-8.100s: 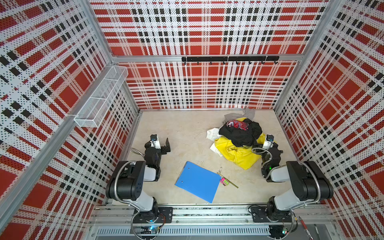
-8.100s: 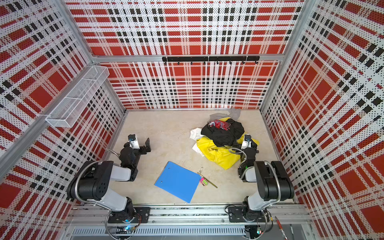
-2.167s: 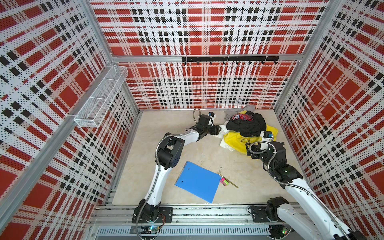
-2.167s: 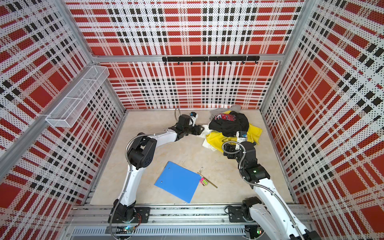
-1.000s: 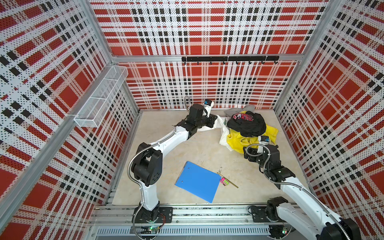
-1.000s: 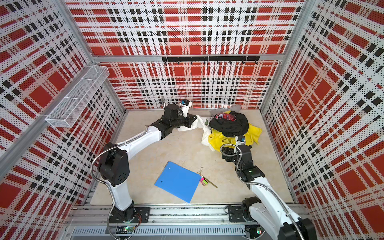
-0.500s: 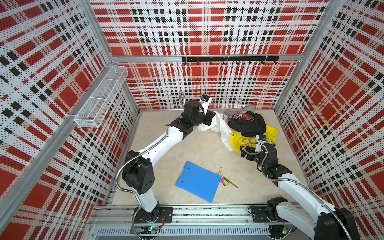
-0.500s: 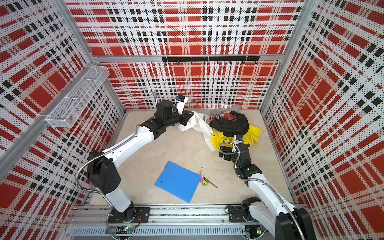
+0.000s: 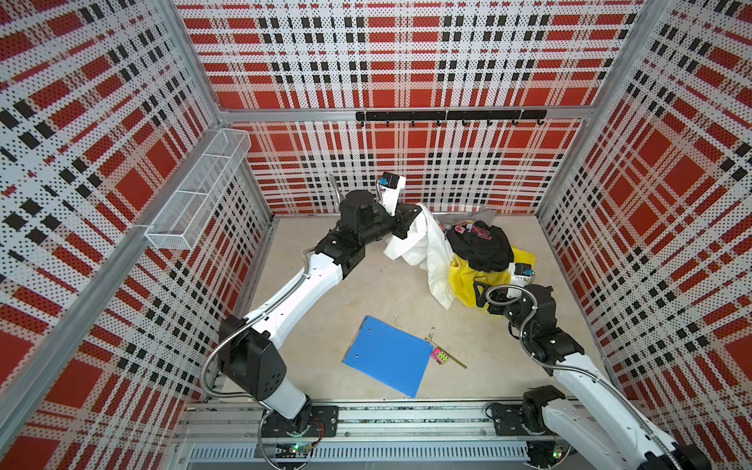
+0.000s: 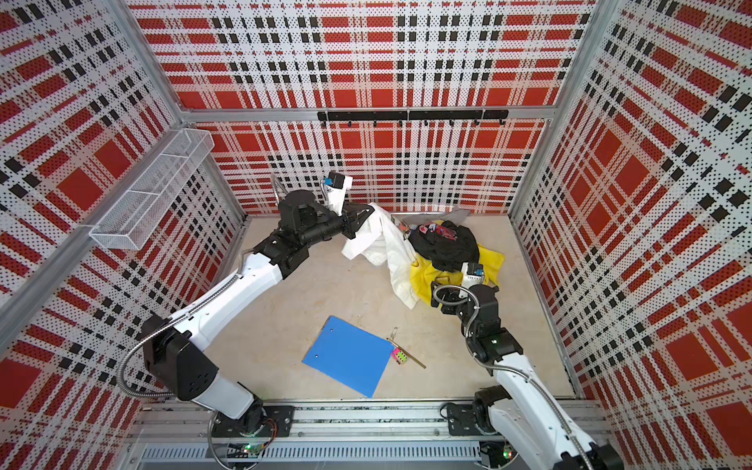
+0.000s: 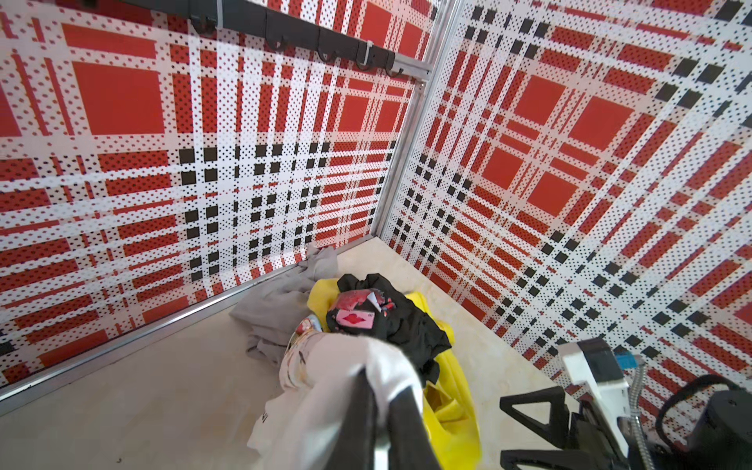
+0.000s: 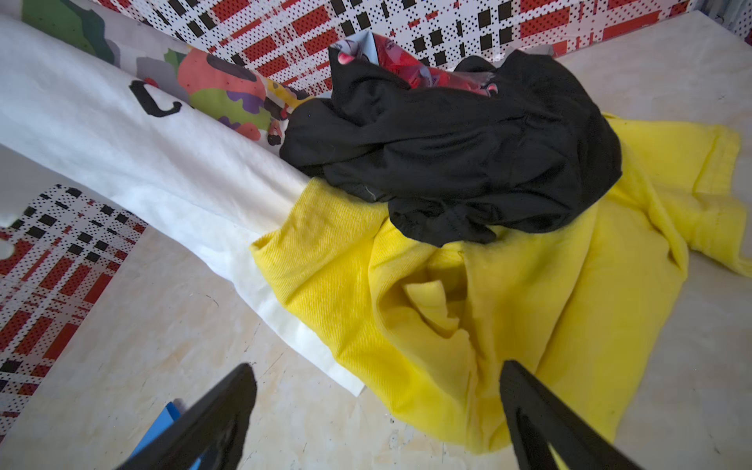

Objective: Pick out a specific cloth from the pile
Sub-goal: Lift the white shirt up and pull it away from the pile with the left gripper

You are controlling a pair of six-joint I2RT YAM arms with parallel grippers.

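Observation:
My left gripper (image 9: pixel 415 211) (image 10: pixel 368 211) (image 11: pixel 380 382) is shut on a fold of the cloth (image 9: pixel 427 248) (image 10: pixel 382 244) (image 11: pixel 337 366), a white T-shirt, held above the floor at the back. The cloth (image 12: pixel 142 162) hangs slanting down, its lower end tucked under the pile's yellow garment (image 9: pixel 468 276) (image 12: pixel 529 305). Its colour print and a black letter show in the right wrist view. A black garment (image 9: pixel 482 244) (image 12: pixel 468 154) tops the pile, with a red-patterned piece (image 9: pixel 468 230) and a grey one (image 9: pixel 486 211) behind. My right gripper (image 9: pixel 484 299) (image 10: pixel 443 301) (image 12: pixel 376 368) is open and empty, low at the yellow garment's front edge.
A blue folder (image 9: pixel 386 356) lies on the floor in front, with a small pink-and-green block on a stick (image 9: pixel 440 356) at its right corner. A wire basket (image 9: pixel 199 195) hangs on the left wall and a black hook rail (image 9: pixel 447 116) on the back wall. The pile sits near the back right corner.
The left gripper has risen and drawn back leftward with the white cloth, pulling more of it out of the pile. The right gripper has edged closer to the yellow garment, jaws wide.

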